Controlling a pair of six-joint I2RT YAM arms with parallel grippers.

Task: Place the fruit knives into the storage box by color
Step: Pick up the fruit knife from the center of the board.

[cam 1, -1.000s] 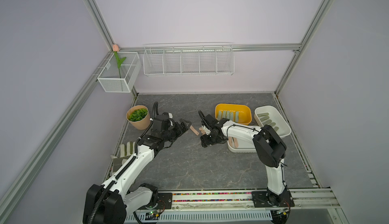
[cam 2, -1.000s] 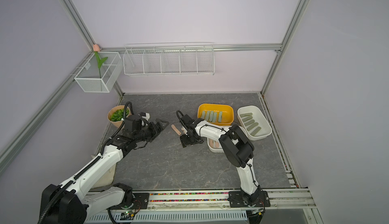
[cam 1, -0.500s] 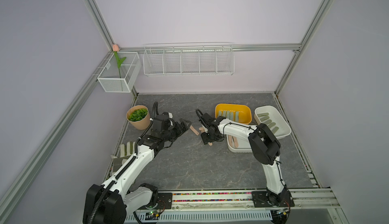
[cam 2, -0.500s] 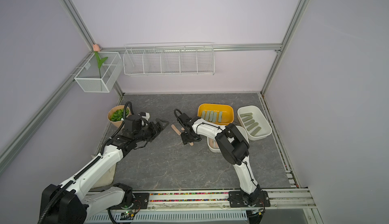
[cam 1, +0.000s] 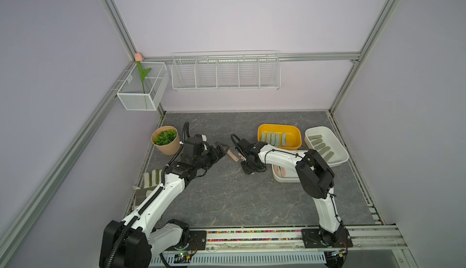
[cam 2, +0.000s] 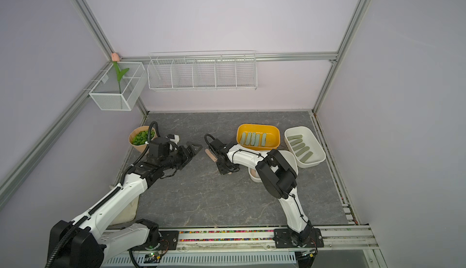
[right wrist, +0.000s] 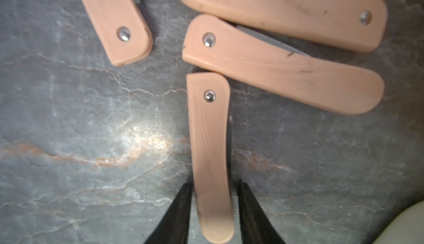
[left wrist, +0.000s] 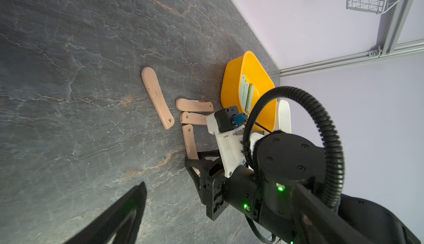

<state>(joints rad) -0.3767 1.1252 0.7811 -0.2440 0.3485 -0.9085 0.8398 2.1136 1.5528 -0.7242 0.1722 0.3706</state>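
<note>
Right tool (right wrist: 213,183) straddles the rounded end of a pink knife (right wrist: 210,139), jaws close beside it; whether clamped, I cannot tell. It looks light, stiff and slick, so pinch its narrow edges.

Four peach knives (left wrist: 157,98) on grey table (left wrist: 68,70), yellow tray (left wrist: 231,77) beside right arm (left wrist: 286,162)

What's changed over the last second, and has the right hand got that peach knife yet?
The right hand drew its jaws in around one peach knife. They now closely flank its rounded end, but I cannot tell whether they truly clamp it. The right arm's elbow swung slightly toward the robot's left. Unchanged: the left hand, open and hovering, and the other peach knives lying nearby.
</note>
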